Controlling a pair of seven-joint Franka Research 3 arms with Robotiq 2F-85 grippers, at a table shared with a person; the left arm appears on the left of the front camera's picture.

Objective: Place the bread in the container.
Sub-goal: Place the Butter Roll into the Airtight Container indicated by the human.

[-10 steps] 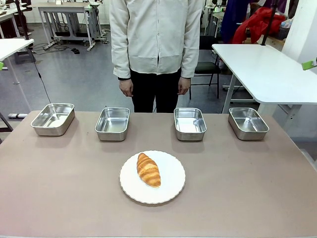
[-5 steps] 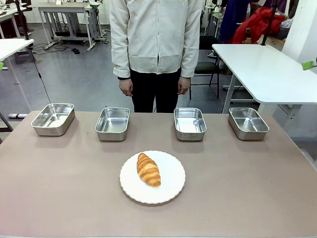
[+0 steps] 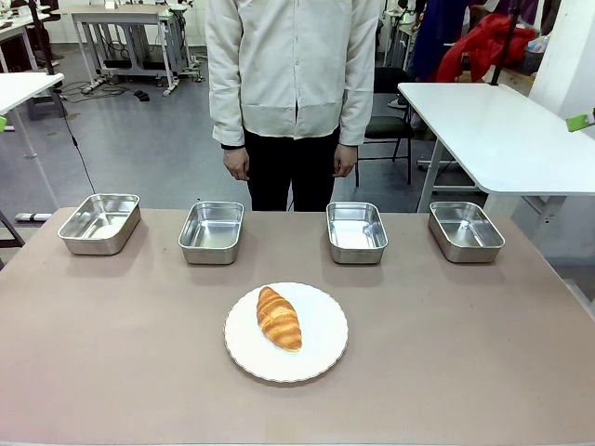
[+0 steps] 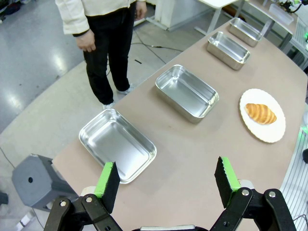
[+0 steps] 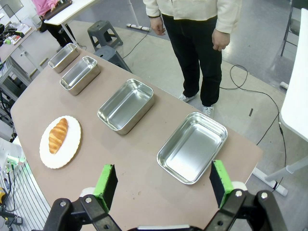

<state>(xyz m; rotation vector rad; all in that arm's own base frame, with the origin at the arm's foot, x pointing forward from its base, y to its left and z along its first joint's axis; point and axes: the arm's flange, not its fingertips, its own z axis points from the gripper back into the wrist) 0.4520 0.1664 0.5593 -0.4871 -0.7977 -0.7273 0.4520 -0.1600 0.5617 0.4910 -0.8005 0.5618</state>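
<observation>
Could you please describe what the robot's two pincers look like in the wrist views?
The left pincer and the right pincer look alike: each has two black fingers built of linked bars with silver pivot pins, and each finger is faced with a bright green pad.

I am seeing a round white plate sitting on the brown table, about midway across and nearer my side. A person in a cream jacket and black trousers is standing at the far edge, facing me. Behind them, 1 white table is standing to the right with a black chair beside it and a red cloth lying heaped farther back, while a grey stool is sitting on the floor just off the brown table's left end.
</observation>
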